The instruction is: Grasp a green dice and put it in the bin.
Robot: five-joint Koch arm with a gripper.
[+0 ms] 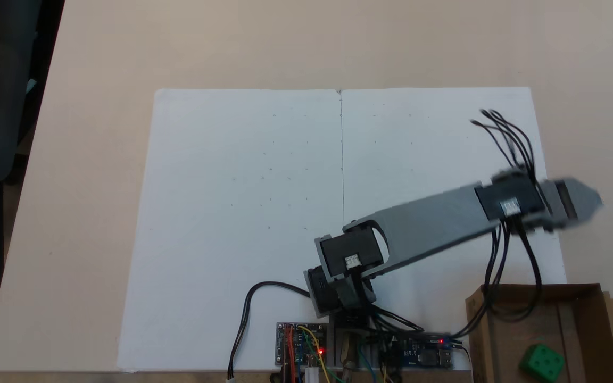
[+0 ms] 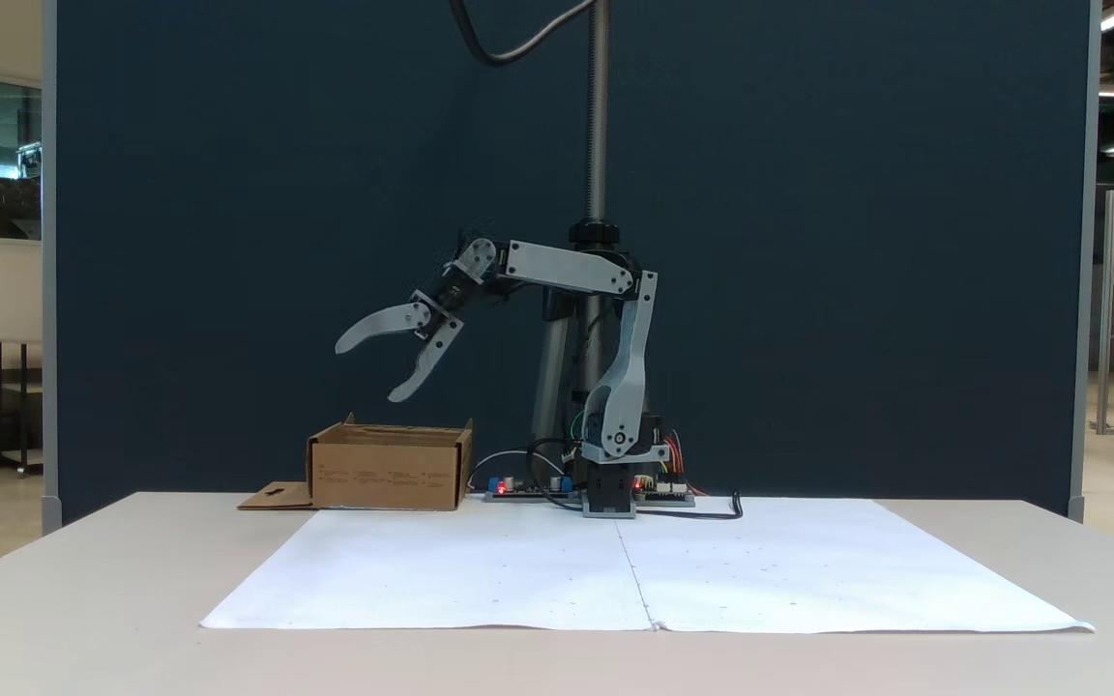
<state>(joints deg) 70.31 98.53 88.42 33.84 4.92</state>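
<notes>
The green dice (image 1: 541, 363) lies inside the bin (image 1: 508, 319), a brown cardboard box at the lower right of a fixed view. The same bin (image 2: 388, 474) stands left of the arm's base on the table, its side flap flat beside it. My gripper (image 2: 365, 369) hangs in the air above and slightly left of the bin, open, with nothing between its two grey fingers. From above, the gripper (image 1: 586, 201) is blurred at the far right, past the paper's edge.
A large white paper sheet (image 2: 644, 570) covers the table in front of the arm. Circuit boards (image 1: 301, 346) and loose cables sit by the arm's base. A dark blue partition stands behind the table.
</notes>
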